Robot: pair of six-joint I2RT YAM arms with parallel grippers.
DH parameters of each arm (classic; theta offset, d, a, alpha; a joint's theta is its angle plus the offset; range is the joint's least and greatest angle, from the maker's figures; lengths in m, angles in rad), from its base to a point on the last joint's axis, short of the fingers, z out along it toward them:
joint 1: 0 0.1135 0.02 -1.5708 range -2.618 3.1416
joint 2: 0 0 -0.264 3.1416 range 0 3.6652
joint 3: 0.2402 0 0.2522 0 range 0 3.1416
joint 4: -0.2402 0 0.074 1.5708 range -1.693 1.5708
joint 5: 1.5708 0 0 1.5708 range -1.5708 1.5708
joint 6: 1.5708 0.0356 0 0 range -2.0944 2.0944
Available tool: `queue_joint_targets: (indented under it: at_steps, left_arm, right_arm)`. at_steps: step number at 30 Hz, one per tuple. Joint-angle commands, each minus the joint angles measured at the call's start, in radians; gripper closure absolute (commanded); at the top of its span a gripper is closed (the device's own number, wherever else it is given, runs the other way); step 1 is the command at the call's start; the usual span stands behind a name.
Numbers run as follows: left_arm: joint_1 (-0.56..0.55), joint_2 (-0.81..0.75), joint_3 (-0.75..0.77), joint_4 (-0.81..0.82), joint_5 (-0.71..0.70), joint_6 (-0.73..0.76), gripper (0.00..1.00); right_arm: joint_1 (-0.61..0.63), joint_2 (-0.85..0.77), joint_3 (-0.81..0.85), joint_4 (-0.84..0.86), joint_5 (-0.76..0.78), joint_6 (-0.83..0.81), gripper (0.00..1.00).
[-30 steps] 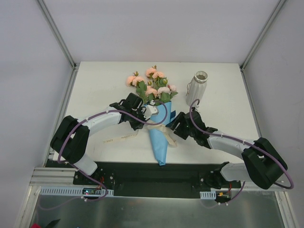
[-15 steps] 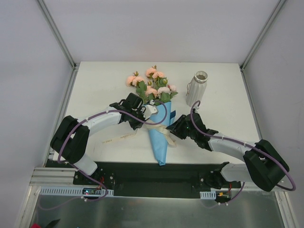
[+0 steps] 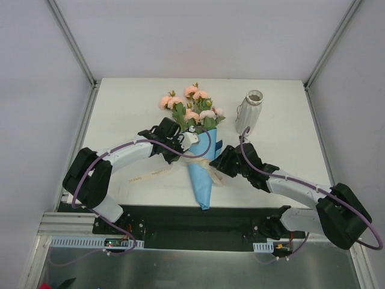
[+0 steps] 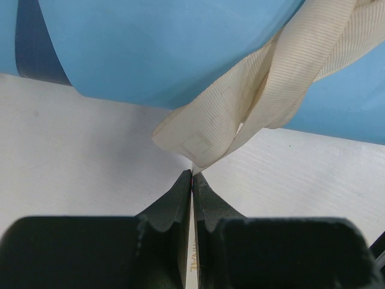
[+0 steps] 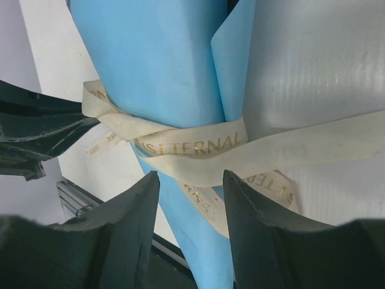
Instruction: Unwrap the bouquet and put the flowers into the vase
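The bouquet [image 3: 201, 171] lies on the counter [image 3: 120, 108], tip toward the arms. On its left the left claw [image 4: 192, 174] pinches the ribbon [image 4: 258, 90] tail, while the right claw [image 5: 190, 176], spread apart, straddles the band from the right.

Place: a robot lab, inside a small test booth.
Walls: plain pale panels [image 3: 198, 36] shut in the back and both sides, with grey metal bars [image 3: 72, 42] at the corners.
Table: one white table [image 3: 132, 108] fills the booth.
Robots: a left arm [image 3: 129, 153] and a right arm [image 3: 301, 189] sit bolted to a black rail [image 3: 198, 220] at the near edge.
Wires: purple cables [image 3: 120, 147] run along both arms.
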Motion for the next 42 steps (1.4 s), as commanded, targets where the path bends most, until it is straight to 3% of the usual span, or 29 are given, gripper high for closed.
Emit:
queue_joint_targets:
  at_steps: [1,6,9,13,16,18,19,22,28,35,38,42]
  left_arm:
    - [-0.007,-0.037,0.026,-0.008,-0.008,0.010,0.97]
    - [-0.007,-0.033,0.034,-0.011,-0.008,0.009,0.97]
    - [-0.007,-0.031,0.039,-0.013,-0.011,0.010,0.97]
    - [-0.007,-0.033,0.045,-0.016,-0.013,0.010,0.97]
    - [-0.007,-0.033,0.046,-0.016,-0.013,0.012,0.97]
    - [-0.007,-0.033,0.045,-0.017,-0.011,0.010,0.97]
    - [-0.007,-0.033,0.045,-0.017,-0.009,0.010,0.97]
    - [-0.009,-0.037,0.042,-0.020,-0.009,0.010,0.97]
    - [-0.009,-0.036,0.042,-0.023,-0.011,0.015,0.97]
    - [-0.009,-0.036,0.051,-0.028,-0.013,0.014,0.97]
    - [-0.007,-0.033,0.054,-0.028,-0.014,0.014,0.97]
    - [-0.009,-0.034,0.060,-0.031,-0.014,0.017,0.97]
  right_arm:
    - [0.026,0.063,0.087,-0.038,-0.030,-0.078,0.50]
    - [0.033,0.080,0.107,-0.030,-0.009,-0.101,0.51]
    - [0.032,0.073,0.113,-0.030,0.006,-0.107,0.58]
    - [0.033,0.054,0.108,-0.038,0.028,-0.107,0.76]
    - [0.032,0.062,0.111,-0.043,0.023,-0.108,0.81]
    - [0.035,0.071,0.114,-0.058,0.016,-0.117,0.75]
    - [0.038,0.071,0.129,-0.076,0.022,-0.128,0.59]
    - [0.052,0.050,0.148,-0.167,0.088,-0.176,0.35]
    - [0.053,0.044,0.134,-0.164,0.097,-0.197,0.31]
    - [0.055,0.145,0.149,-0.056,0.046,-0.167,0.38]
    - [0.053,0.152,0.156,-0.029,0.043,-0.165,0.45]
    - [0.053,0.131,0.153,-0.020,0.049,-0.171,0.63]
